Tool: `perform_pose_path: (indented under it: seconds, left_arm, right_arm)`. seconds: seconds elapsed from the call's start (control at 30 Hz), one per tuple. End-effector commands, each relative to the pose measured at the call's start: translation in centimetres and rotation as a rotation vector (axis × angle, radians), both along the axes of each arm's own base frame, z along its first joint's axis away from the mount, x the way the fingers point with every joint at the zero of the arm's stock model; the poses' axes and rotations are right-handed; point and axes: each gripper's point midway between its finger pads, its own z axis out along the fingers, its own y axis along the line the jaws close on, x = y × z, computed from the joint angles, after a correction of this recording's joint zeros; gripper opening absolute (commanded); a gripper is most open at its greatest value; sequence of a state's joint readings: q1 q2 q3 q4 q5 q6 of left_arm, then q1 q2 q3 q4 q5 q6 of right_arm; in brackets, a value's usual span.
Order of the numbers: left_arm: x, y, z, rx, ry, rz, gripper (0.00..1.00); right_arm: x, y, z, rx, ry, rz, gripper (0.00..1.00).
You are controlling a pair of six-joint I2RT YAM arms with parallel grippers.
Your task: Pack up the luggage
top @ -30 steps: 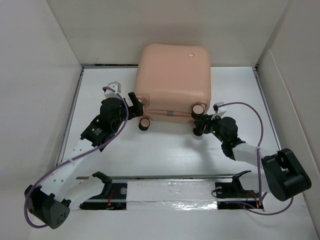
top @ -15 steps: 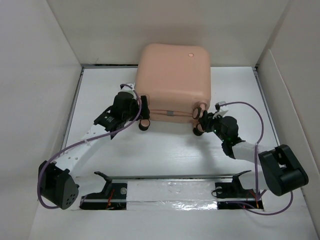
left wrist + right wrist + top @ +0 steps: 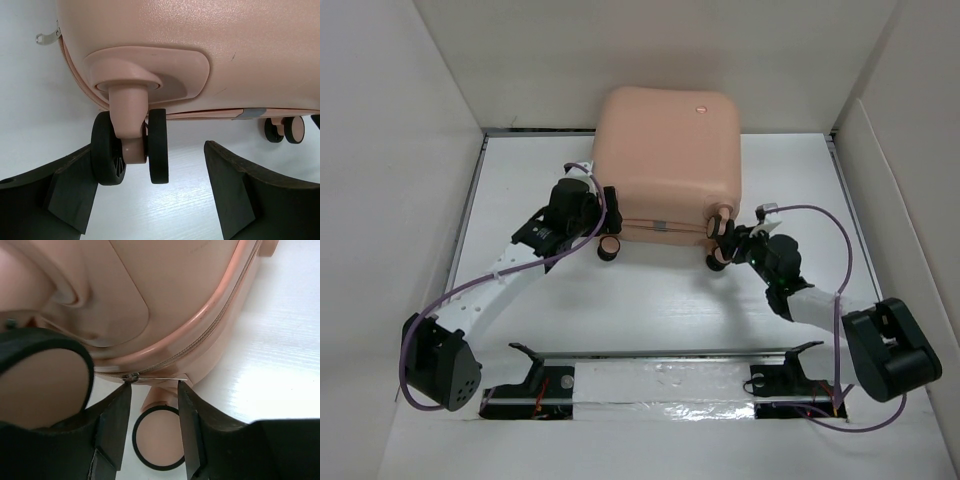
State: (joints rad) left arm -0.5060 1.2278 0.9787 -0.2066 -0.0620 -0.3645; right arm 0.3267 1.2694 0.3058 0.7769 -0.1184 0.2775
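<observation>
Luggage closed, on table, dead ahead of both pincers. Left gripper gapes wide, gripping nothing, caster wheel between its fingers, nearer the left one. Right gripper part open, zipper pull spanning its tips; cannot tell if gripped.

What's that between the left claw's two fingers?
A caster wheel of the luggage, near one finger of the left gripper; bare table fills the rest. Left wrist view shows it.
</observation>
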Motion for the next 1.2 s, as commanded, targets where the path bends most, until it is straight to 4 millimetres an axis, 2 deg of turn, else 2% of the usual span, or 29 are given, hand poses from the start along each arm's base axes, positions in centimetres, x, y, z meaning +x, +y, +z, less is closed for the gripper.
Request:
perform_pose_path:
  seconds: [0.0,0.03,0.1,0.17,0.23,0.27,0.3,0.37,0.47,0.67,0.83,0.87,0.97,1.17]
  left_arm:
    - [1.0,0.1,2.1,-0.012,-0.053,0.025,0.78]
    - [1.1,0.4,2.1,0.001,-0.058,0.038,0.78]
    - [1.0,0.7,2.0,0.011,-0.059,0.045,0.78]
    - [1.1,0.7,1.9,0.017,-0.058,0.040,0.78]
    - [1.0,0.5,1.9,0.013,-0.054,0.033,0.78]
    - [1.0,0.4,1.7,0.012,-0.052,0.029,0.78]
    - [1.1,0.3,1.8,0.007,-0.055,0.025,0.78]
    - [1.1,0.2,2.0,0.003,-0.057,0.021,0.78]
    - [1.2,-0.1,2.1,-0.007,-0.061,0.011,0.78]
    - [1.3,-0.7,1.7,-0.013,-0.047,-0.011,0.74]
    - [1.5,-1.1,1.9,-0.029,-0.053,-0.020,0.70]
    - [1.5,-1.1,1.7,-0.025,-0.050,-0.019,0.69]
    - [1.7,-1.1,1.8,-0.025,-0.051,-0.018,0.67]
    - [1.9,-1.3,2.2,-0.047,-0.072,-0.016,0.48]
  right_arm:
    - [0.3,-0.4,3.5,0.044,-0.117,-0.029,0.48]
    - [0.0,-0.5,3.9,0.050,-0.124,-0.031,0.48]
    - [-0.3,-0.7,3.5,0.038,-0.101,-0.035,0.50]
    - [0.2,-0.5,4.0,0.011,-0.120,-0.026,0.52]
    - [0.5,0.1,4.2,-0.007,-0.124,0.009,0.52]
    - [0.6,0.5,3.5,-0.017,-0.099,0.031,0.52]
    - [0.8,1.2,4.0,-0.018,-0.113,0.075,0.52]
    - [0.8,2.0,3.9,-0.015,-0.110,0.115,0.51]
    - [0.8,2.1,3.8,0.006,-0.117,0.117,0.49]
    - [1.5,2.2,3.2,0.006,-0.109,0.107,0.25]
    - [1.8,2.9,3.2,0.028,-0.125,0.133,0.17]
    - [1.9,3.0,3.1,0.032,-0.130,0.137,0.10]
    - [1.8,3.1,3.3,0.050,-0.140,0.142,0.00]
    - [1.0,2.5,3.5,0.073,-0.149,0.116,0.00]
